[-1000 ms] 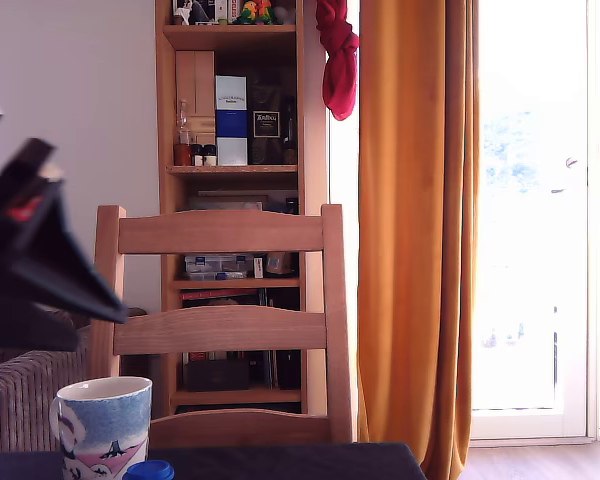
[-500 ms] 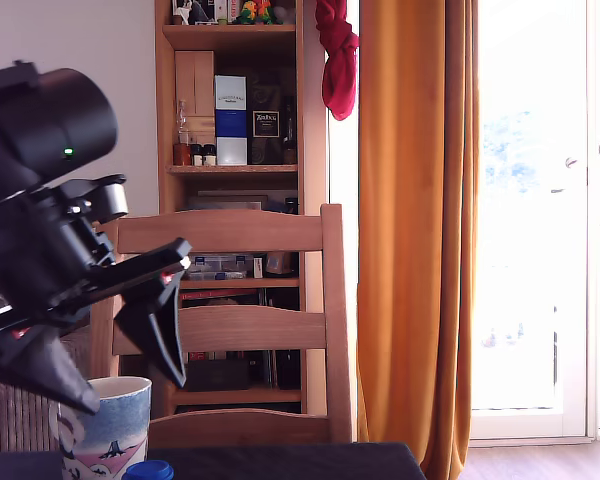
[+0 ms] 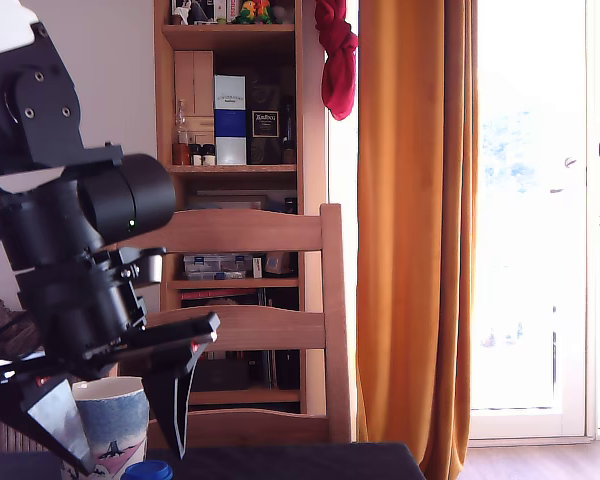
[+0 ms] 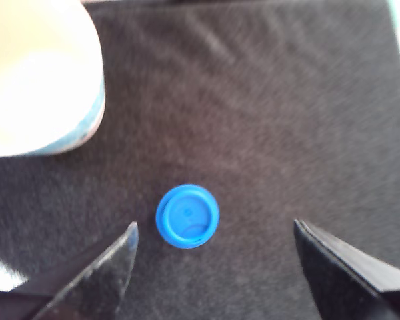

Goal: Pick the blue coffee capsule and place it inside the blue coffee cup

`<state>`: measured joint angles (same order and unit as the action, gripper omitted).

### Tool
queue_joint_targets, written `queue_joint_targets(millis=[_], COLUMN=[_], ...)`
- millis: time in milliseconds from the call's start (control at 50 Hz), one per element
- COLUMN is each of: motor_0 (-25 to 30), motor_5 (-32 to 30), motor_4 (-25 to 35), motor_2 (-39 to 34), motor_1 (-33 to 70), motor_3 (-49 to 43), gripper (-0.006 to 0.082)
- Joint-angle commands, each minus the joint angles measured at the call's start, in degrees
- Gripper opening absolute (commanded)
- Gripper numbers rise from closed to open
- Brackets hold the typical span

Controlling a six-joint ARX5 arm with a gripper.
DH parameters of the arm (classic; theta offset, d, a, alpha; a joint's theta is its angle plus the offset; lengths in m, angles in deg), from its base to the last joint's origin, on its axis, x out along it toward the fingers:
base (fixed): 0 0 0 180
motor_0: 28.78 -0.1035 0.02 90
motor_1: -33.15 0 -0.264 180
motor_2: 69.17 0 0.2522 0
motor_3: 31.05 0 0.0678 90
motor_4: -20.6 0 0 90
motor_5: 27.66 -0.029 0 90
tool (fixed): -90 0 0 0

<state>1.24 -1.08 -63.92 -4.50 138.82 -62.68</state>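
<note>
Wrist view: gripper spread wide, both dark fingers apart and holding nothing. Blue capsule standing upright on the dark counter, seen from straight above, round top facing the camera. Capsule between the two fingers but closer to one of them, touching neither. Cup near the capsule, apart from it, pale inside showing, thin band of light-blue wall along its rim. Nothing visible inside the cup in the part shown.

Exterior view: black arm filling the exterior view's left, gripper pointing down over the counter, one finger in front of the wooden chair, the other low in front of the cup. Cup on the counter at the exterior view's lower left, white rim, mottled blue sides, pink and dark painted shapes near the base, partly hidden by the gripper. Capsule just beside the cup, toward the exterior view's right, only its top showing at the frame's lower edge. Behind: wooden bookshelf with boxes and bottles, orange curtain, bright glass door, red cloth hanging at the top.
</note>
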Motion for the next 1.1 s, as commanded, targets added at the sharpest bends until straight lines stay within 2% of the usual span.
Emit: queue_joint_targets(millis=[0, 560, 700, 840, 1000, 1080], motor_0=[0.26, 0.42, 0.39, 0.35, 0.35, 0.35], motor_5=[0.24, 0.39, 0.39, 0.39, -0.24, -0.74], motor_4=[-0.13, 0.07, 0.07, 0.15, 0.72, 0.7], motor_2=[1.73, 5.57, 5.6, 5.6, 5.6, 5.62], motor_1=[1.86, 9.86, 9.86, 9.86, 9.86, 9.86], motor_3=[0.39, 1.79, 1.42, 0.92, -0.66, -0.92], gripper=[0.0686, 0.0677, 0.0587, 0.0427, 0.0387, 0.0332])
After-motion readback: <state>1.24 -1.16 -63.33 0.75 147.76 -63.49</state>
